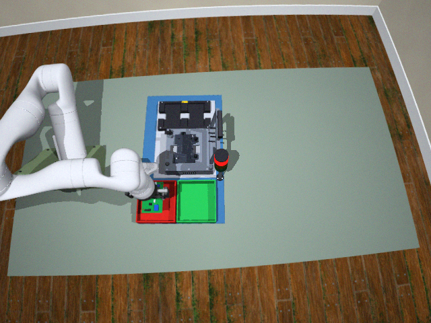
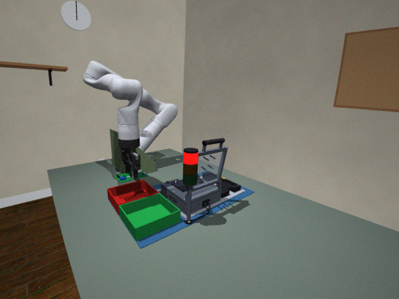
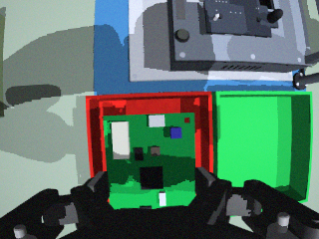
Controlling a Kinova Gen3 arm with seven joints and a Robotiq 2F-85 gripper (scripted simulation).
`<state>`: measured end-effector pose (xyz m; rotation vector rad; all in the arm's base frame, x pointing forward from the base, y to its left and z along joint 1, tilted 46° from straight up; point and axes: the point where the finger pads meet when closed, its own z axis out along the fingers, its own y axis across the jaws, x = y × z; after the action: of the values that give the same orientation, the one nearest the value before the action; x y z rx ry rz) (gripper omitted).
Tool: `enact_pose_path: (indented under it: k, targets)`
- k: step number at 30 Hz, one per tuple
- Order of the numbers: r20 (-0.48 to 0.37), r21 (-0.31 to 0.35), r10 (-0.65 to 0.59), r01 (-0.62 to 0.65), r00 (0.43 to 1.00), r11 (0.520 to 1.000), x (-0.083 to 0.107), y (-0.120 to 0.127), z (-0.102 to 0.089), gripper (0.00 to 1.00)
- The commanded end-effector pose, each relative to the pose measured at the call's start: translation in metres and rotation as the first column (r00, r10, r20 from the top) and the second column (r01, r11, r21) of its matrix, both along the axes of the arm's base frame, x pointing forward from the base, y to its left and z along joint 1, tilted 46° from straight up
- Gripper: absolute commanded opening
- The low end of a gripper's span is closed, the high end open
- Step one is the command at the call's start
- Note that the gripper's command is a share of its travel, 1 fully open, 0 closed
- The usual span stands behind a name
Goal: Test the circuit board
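My gripper (image 1: 161, 195) is shut on the green circuit board (image 1: 152, 205) and holds it flat, component side up, above the red bin (image 1: 163, 215). In the wrist view the board (image 3: 152, 159) sits between my fingers and covers most of the red bin (image 3: 95, 134). From the side, the board (image 2: 123, 176) hangs a little above the red bin (image 2: 131, 192), under the gripper (image 2: 133, 172). The signal light (image 2: 190, 158) glows red. The tester (image 1: 186, 153) is empty and its clear lid (image 2: 212, 164) stands open.
The green bin (image 1: 196, 200) sits right beside the red bin and is empty. The black tray (image 1: 184, 114) lies behind the tester on the blue mat. The signal light tower (image 1: 220, 160) stands at the tester's front right corner.
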<state>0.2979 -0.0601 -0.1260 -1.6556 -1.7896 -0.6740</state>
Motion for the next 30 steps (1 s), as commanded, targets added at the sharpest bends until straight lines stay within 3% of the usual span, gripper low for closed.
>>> enact_pose_path:
  k: [1, 13, 30]
  targets:
    - [0.001, -0.001, -0.001, 0.001, 1.000, 1.000, 0.000, -0.001, 0.000, 0.77]
    - [0.001, -0.001, -0.001, 0.001, 1.000, 1.000, 0.000, 0.004, -0.005, 0.77]
    - [0.001, -0.001, -0.001, 0.001, 1.000, 1.000, -0.004, 0.032, -0.032, 0.77]
